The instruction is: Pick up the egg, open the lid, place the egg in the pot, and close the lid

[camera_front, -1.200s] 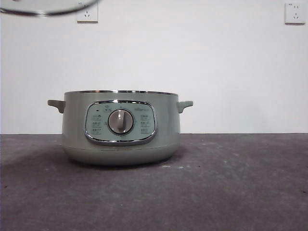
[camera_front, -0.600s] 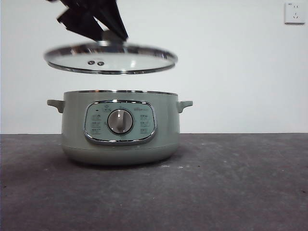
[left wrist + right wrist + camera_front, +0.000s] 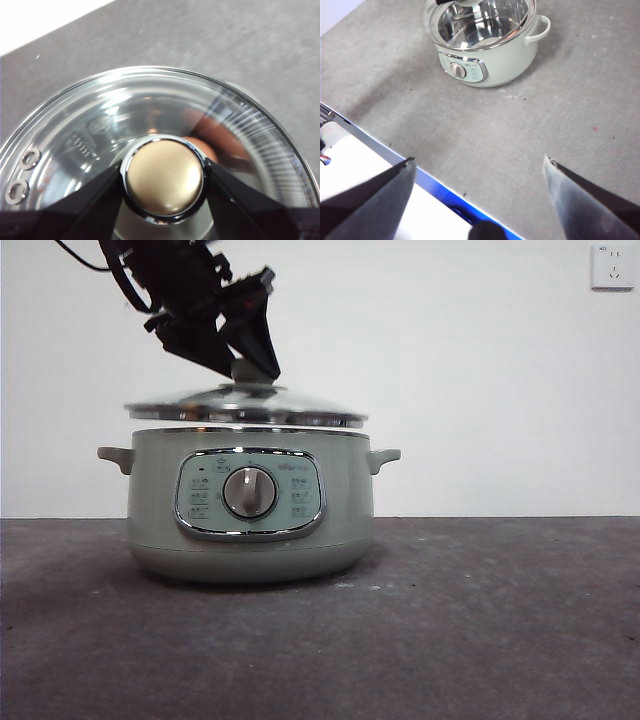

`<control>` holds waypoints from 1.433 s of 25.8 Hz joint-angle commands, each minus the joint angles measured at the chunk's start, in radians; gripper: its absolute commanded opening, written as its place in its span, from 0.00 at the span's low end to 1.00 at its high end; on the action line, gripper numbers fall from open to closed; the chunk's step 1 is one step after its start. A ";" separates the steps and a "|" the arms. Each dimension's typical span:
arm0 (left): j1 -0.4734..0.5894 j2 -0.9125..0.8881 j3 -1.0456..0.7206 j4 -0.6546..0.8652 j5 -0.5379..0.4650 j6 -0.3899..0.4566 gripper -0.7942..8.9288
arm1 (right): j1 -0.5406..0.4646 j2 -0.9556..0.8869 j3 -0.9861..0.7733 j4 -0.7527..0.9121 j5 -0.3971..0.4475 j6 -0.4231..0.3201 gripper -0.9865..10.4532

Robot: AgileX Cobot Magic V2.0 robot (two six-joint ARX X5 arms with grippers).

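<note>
The pale green pot (image 3: 250,530) stands on the dark table. The glass lid (image 3: 245,406) lies at the pot's rim, set slightly to the left. My left gripper (image 3: 247,368) comes down from the upper left and is shut on the lid's round knob (image 3: 164,180), one jaw on each side. Through the glass (image 3: 115,110) a brown-orange egg (image 3: 212,146) shows blurred inside the pot. My right gripper (image 3: 477,167) is open and empty, high above the table's near edge and far from the pot (image 3: 505,65).
A silver dial (image 3: 250,492) sits in the pot's chrome-framed panel, with small handles on both sides (image 3: 385,457). A wall socket (image 3: 612,267) is at the back right. A white and blue table edge (image 3: 365,165) lies below the right gripper.
The lid came into view from the upper left, held by my left gripper, and moved down over the pot to its rim. The pot has not moved.
</note>
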 commanded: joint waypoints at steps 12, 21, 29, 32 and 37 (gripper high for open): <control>0.020 0.024 0.007 0.072 0.016 0.005 0.07 | 0.001 -0.005 -0.007 -0.023 -0.004 0.021 0.46; 0.018 0.066 0.007 0.069 0.023 -0.004 0.07 | 0.001 -0.005 -0.007 -0.023 -0.002 0.029 0.46; 0.017 0.066 0.007 0.060 0.072 -0.008 0.07 | 0.001 -0.005 -0.007 -0.023 -0.002 0.028 0.46; 0.017 0.066 0.007 0.006 0.064 -0.012 0.07 | 0.001 -0.005 -0.007 -0.023 -0.002 0.028 0.46; 0.019 0.066 0.007 -0.013 0.064 -0.023 0.07 | 0.001 -0.005 -0.007 -0.023 -0.002 0.029 0.46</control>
